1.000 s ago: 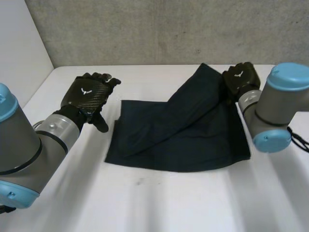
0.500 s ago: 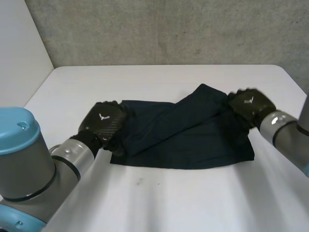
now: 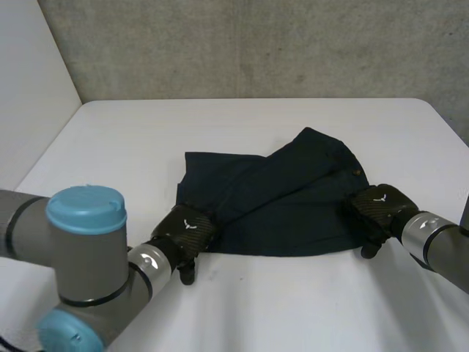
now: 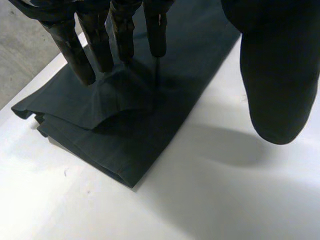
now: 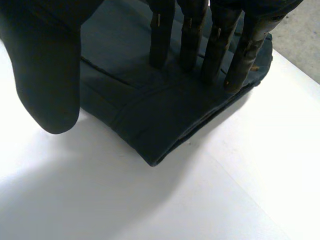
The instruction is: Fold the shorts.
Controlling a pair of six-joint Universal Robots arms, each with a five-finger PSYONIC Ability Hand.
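Shorts (image 3: 278,202) on bench (image 3: 293,308), left hand (image 3: 185,229) on near-left corner, right hand (image 3: 379,210) on near-right corner, fingers (image 4: 120,35) straight, spread, pressing cloth, thumbs (image 4: 275,75) clear.

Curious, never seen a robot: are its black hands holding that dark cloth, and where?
Nothing is held: the left robot hand and right robot hand only rest straight fingers on near corners of the dark navy fabric shorts.

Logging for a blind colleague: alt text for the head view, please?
Dark shorts lie partly folded on a white table, one flap slanting across the rest. The left hand rests on their near left corner, the right hand on the near right corner.
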